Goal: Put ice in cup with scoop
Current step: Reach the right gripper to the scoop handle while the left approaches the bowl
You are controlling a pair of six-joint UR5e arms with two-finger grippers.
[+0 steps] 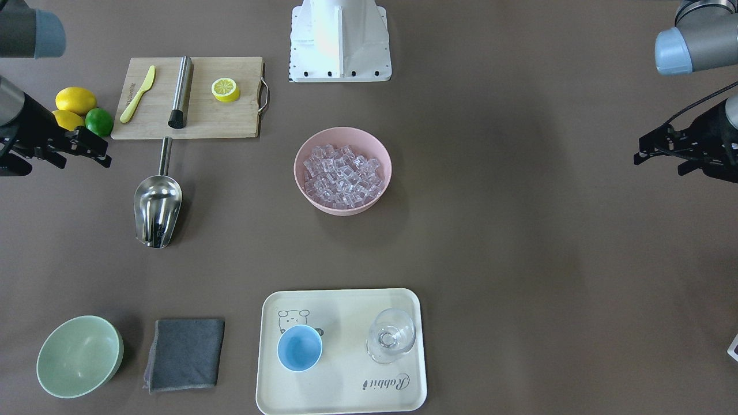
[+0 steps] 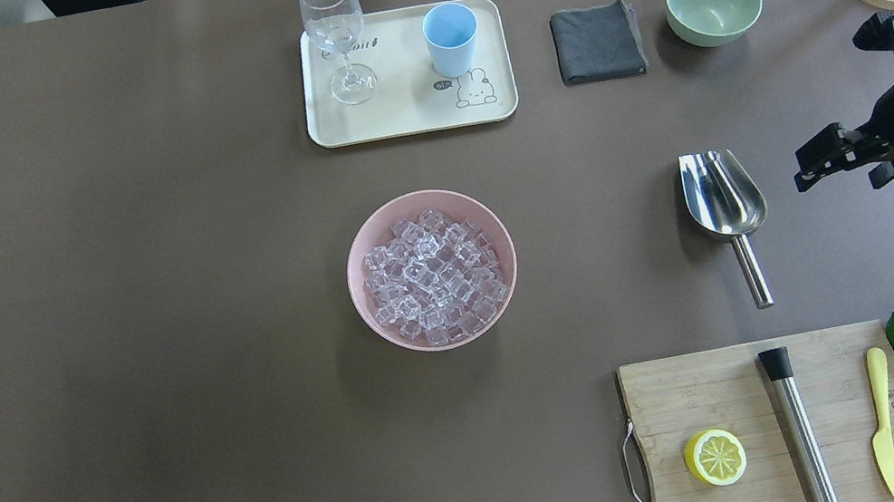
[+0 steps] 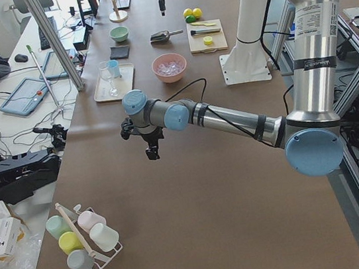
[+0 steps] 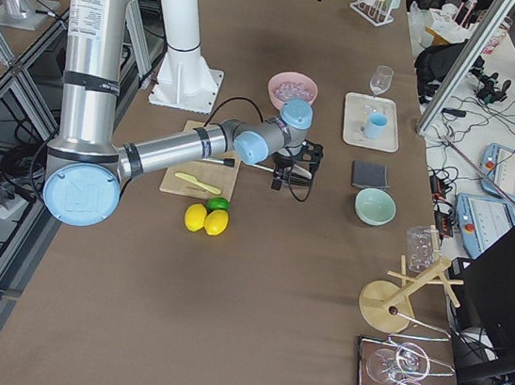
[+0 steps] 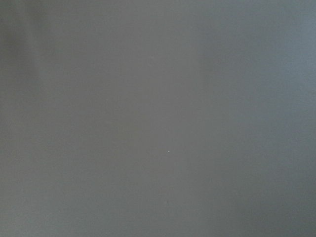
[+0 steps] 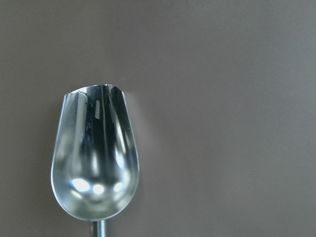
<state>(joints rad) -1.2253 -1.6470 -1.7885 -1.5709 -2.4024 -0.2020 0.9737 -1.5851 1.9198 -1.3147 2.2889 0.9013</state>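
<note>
The steel scoop (image 1: 157, 207) lies empty on the table, its handle pointing toward the cutting board; it also shows in the overhead view (image 2: 722, 193) and fills the right wrist view (image 6: 94, 163). The ice (image 1: 343, 173) is piled in a pink bowl (image 2: 364, 247) at mid table. The light-blue cup (image 1: 300, 347) stands empty on a cream tray (image 1: 346, 392). My right gripper (image 1: 83, 161) is open and empty, hovering beside the scoop and apart from it. My left gripper (image 1: 660, 164) is open and empty, far off over bare table.
A stemmed glass (image 1: 392, 340) stands on the tray beside the cup. A grey cloth (image 1: 184, 354) and a green bowl (image 1: 78, 357) sit near the tray. A cutting board (image 1: 190, 124) holds a steel cylinder, a yellow knife and half a lemon; lemons and a lime (image 1: 99, 122) lie beside it.
</note>
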